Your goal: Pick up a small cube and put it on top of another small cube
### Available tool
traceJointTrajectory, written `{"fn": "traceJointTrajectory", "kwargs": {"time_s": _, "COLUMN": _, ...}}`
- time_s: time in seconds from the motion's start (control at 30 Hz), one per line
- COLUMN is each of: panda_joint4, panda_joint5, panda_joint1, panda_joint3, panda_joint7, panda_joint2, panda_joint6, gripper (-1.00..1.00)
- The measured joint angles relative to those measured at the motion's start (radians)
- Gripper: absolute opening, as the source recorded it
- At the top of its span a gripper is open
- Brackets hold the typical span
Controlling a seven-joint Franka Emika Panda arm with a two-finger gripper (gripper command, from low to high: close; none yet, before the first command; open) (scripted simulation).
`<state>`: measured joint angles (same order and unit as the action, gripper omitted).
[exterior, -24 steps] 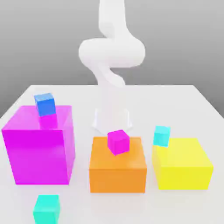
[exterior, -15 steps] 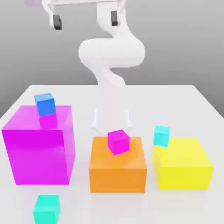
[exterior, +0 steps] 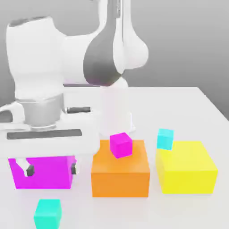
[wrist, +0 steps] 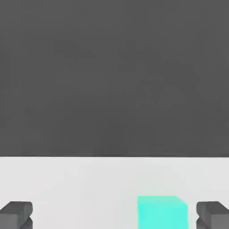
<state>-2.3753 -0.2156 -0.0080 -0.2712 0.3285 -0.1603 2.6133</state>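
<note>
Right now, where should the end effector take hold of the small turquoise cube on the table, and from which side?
Probably from above, closing on two opposite upright faces of the small turquoise cube. It rests flat on the table with free space around it. The end effector is open above it.

The teal cube point(exterior: 47, 213) sits alone on open bench point(exterior: 179, 103) at the front, with bare surface on every side, so there's room to come straight down on it. The claw point(exterior: 50, 169) hangs spread wide just above and behind it, in front of the big magenta block point(exterior: 42, 176), which walls off the back. Between the fingers in the hand view the teal cube point(wrist: 162, 211) lies close to one finger point(wrist: 214, 214), with a wider gap to the other. The pink cube point(exterior: 121, 144) on the orange block point(exterior: 120, 172) has clear air overhead; the yellow block point(exterior: 187, 167) and cyan cube point(exterior: 165, 138) crowd the exterior view's right.
</note>
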Motion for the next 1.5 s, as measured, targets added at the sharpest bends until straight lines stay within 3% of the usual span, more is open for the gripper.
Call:
{"fn": "traceJointTrajectory", "kwargs": {"time_s": 0.13, "panda_joint4": -0.009, "panda_joint5": 0.013, "panda_joint1": -0.028, "panda_joint3": -0.013, "panda_joint7": -0.034, "panda_joint2": -0.134, "panda_joint6": 0.060, "gripper": 0.00}}
{"fn": "traceJointTrajectory", "kwargs": {"time_s": 0.27, "panda_joint4": 0.016, "panda_joint5": -0.052, "panda_joint1": -0.081, "panda_joint3": 0.048, "panda_joint7": -0.089, "panda_joint2": -0.279, "panda_joint6": 0.165, "gripper": 0.00}}
{"fn": "traceJointTrajectory", "kwargs": {"time_s": 0.3, "panda_joint4": 0.021, "panda_joint5": -0.063, "panda_joint1": -0.091, "panda_joint3": 0.060, "panda_joint7": -0.097, "panda_joint2": -0.302, "panda_joint6": 0.183, "gripper": -1.00}}
{"fn": "traceJointTrajectory", "kwargs": {"time_s": 0.53, "panda_joint4": 0.021, "panda_joint5": -0.061, "panda_joint1": -0.091, "panda_joint3": 0.060, "panda_joint7": -0.096, "panda_joint2": -0.301, "panda_joint6": 0.181, "gripper": -1.00}}
{"fn": "traceJointTrajectory", "kwargs": {"time_s": 0.7, "panda_joint4": -0.018, "panda_joint5": 0.027, "panda_joint1": -0.045, "panda_joint3": 0.001, "panda_joint7": -0.038, "panda_joint2": -0.140, "panda_joint6": 0.061, "gripper": -1.00}}
{"fn": "traceJointTrajectory", "kwargs": {"time_s": 1.03, "panda_joint4": -0.197, "panda_joint5": 0.067, "panda_joint1": 0.037, "panda_joint3": 0.059, "panda_joint7": -0.181, "panda_joint2": 0.200, "panda_joint6": -0.114, "gripper": -1.00}}
{"fn": "traceJointTrajectory", "kwargs": {"time_s": 1.5, "panda_joint4": -0.461, "panda_joint5": 0.199, "panda_joint1": 0.104, "panda_joint3": 0.167, "panda_joint7": -0.343, "panda_joint2": 0.697, "panda_joint6": -0.331, "gripper": -1.00}}
